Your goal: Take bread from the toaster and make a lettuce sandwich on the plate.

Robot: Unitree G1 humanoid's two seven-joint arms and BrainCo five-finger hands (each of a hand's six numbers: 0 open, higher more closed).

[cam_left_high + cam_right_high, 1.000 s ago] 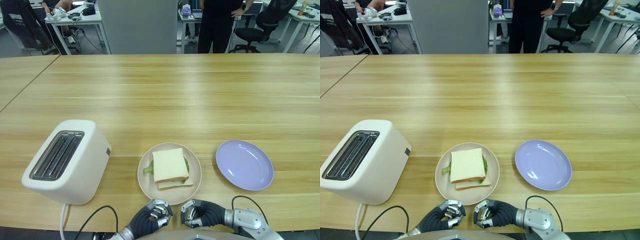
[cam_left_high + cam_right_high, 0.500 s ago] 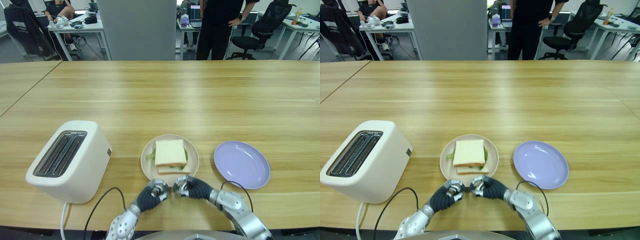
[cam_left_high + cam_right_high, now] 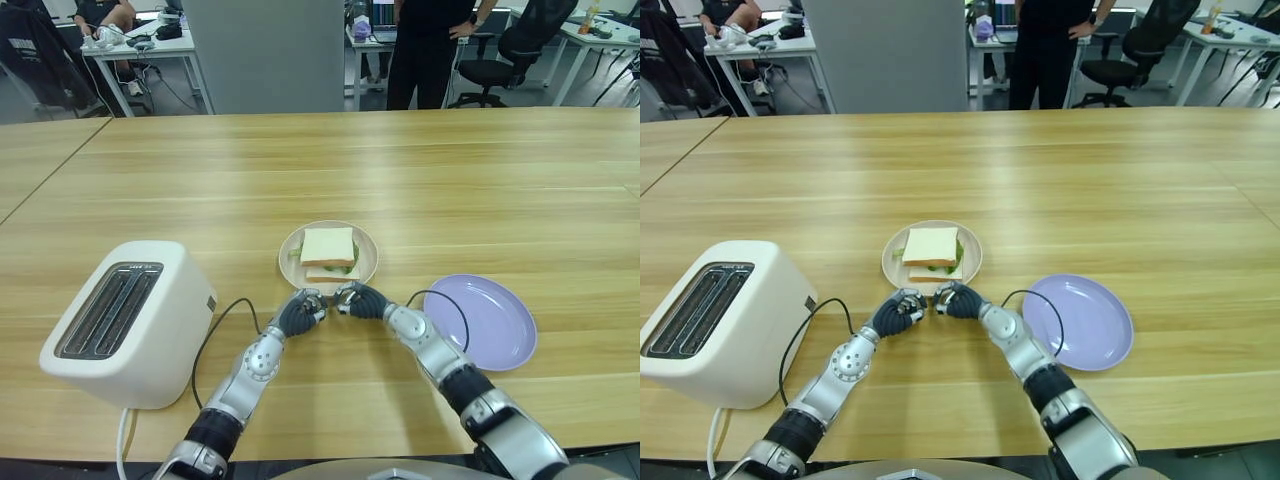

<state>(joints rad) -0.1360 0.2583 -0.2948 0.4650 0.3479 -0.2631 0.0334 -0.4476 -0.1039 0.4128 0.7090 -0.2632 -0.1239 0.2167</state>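
The sandwich [image 3: 328,250] lies on the beige plate [image 3: 371,256]: two slices of bread with lettuce peeking out at the sides. It looks soft and light and would likely squash or slide apart, so it is best held by the plate's rim or gently across both slices. At the plate's near rim, the left hand [image 3: 298,312] and right hand [image 3: 358,300] have their fingers curled, gripping nothing. The left eye view takes in the whole toaster [image 3: 125,320], left of the plate; the right eye view crops its left end.
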